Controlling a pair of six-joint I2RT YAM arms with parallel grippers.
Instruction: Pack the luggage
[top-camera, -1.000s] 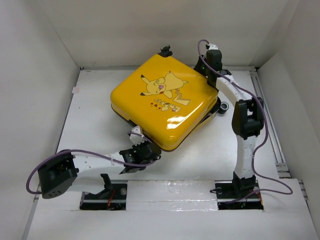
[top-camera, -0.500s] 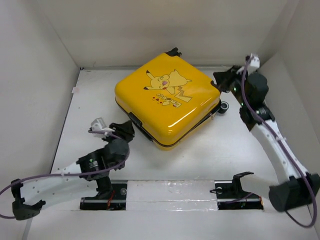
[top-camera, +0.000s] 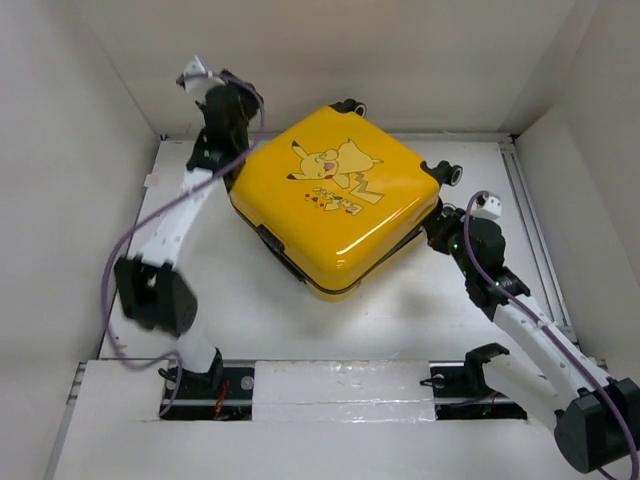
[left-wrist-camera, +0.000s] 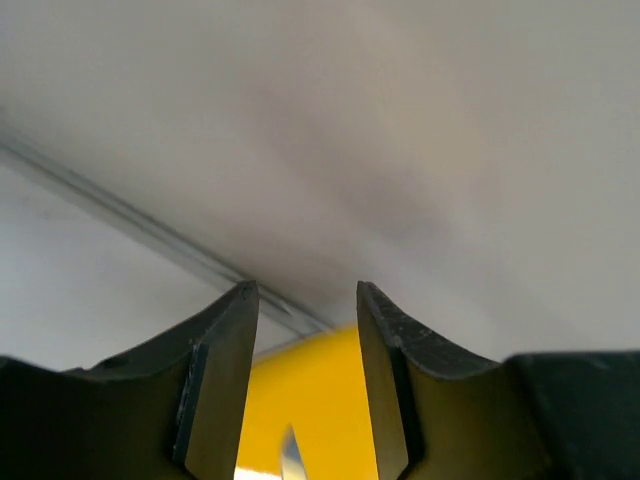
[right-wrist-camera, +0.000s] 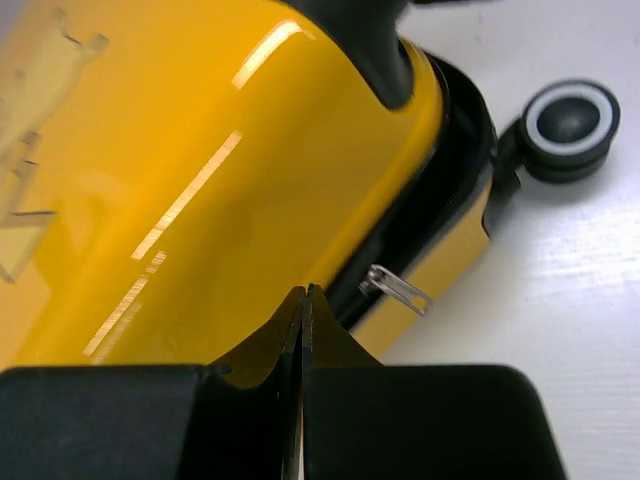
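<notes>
The luggage (top-camera: 335, 200), a yellow hard-shell suitcase with a cartoon print, lies flat and closed on the white table, its wheels (top-camera: 445, 172) at the far right. My left gripper (top-camera: 242, 93) hovers by its far left corner, against the back wall. In the left wrist view that gripper (left-wrist-camera: 300, 290) is open and empty, with the yellow shell (left-wrist-camera: 315, 400) below. My right gripper (top-camera: 432, 235) sits at the suitcase's near right edge. It is shut (right-wrist-camera: 303, 290) on nothing, just left of the metal zipper pull (right-wrist-camera: 397, 288) on the black zip line.
White enclosure walls stand close at the back (top-camera: 330, 60), left and right. A caster wheel (right-wrist-camera: 570, 125) sticks out beyond the right fingers. A rail (top-camera: 535, 240) runs along the table's right side. Bare tabletop (top-camera: 330, 330) lies between the suitcase and the arm bases.
The left arm swung from the suitcase's near edge up to its far left corner and its jaws widened. The right arm moved away from the far right corner and shut. The suitcase turned slightly.
</notes>
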